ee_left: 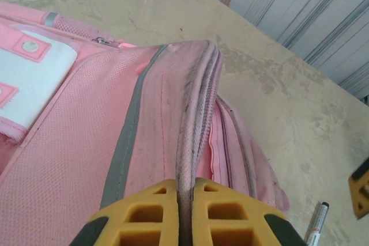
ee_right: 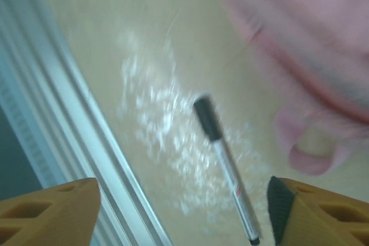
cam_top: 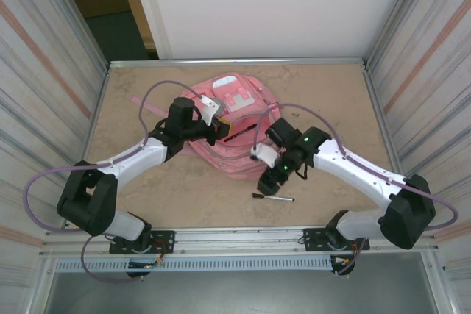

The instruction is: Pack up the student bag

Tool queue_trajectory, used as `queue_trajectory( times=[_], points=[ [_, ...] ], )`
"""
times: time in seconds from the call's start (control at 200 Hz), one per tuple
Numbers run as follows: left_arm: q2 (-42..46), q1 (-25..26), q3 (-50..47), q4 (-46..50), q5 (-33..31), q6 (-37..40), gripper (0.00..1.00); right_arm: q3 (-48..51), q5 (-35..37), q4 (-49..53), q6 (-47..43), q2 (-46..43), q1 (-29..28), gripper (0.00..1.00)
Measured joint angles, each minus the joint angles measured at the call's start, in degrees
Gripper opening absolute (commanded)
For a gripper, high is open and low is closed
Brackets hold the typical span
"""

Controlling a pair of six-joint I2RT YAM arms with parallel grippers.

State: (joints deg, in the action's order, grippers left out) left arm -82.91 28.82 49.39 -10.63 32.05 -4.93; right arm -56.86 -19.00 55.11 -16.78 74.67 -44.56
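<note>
The student bag, pink with white panels, lies flat at the table's middle. My left gripper is shut on the bag's raised zipper edge, the piping pinched between its yellow fingers. A black-capped grey pen lies on the table just in front of the bag. My right gripper hovers open above the pen, which lies between its spread fingers, untouched. The bag's near edge is blurred at the upper right of the right wrist view.
A pink strap trails from the bag toward the left wall. Ribbed metal walls close both sides, and an aluminium rail runs along the near edge. The pen and a right gripper finger lie beside the bag.
</note>
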Motion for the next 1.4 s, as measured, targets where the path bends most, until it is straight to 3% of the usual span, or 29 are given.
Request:
queue_trajectory(
  times=[0.205,0.446,0.651,0.777,0.947,1.132,1.398],
  points=[
    [0.0,-0.4,0.0,0.1,0.8,-1.4,0.0,3.7,5.9,3.8,-12.3,4.5,-5.6,0.76],
    [0.1,-0.6,-0.3,0.1,1.2,-2.0,0.0,7.2,16.2,-3.1,-13.7,10.1,-7.6,0.71],
    [2.0,-0.7,-2.3,-0.4,0.9,-2.9,0.0,8.6,19.3,-8.2,-13.1,15.3,-8.0,0.54],
    [2.1,-0.7,-3.0,-0.8,1.0,-3.4,0.0,7.6,22.3,-8.9,-12.0,17.1,-8.3,0.15],
    [2.1,-0.7,-3.0,-1.2,1.0,-3.8,0.0,6.4,23.6,-7.9,-10.8,18.0,-9.5,0.11],
    [2.1,-0.7,-3.0,-1.3,1.0,-4.0,0.0,9.2,21.8,-10.6,-10.8,13.0,-10.1,0.07],
    [2.1,-0.7,-3.0,-1.1,2.0,-4.5,0.0,10.7,19.0,-19.5,-18.9,-9.2,-9.8,0.08]
  ],
)
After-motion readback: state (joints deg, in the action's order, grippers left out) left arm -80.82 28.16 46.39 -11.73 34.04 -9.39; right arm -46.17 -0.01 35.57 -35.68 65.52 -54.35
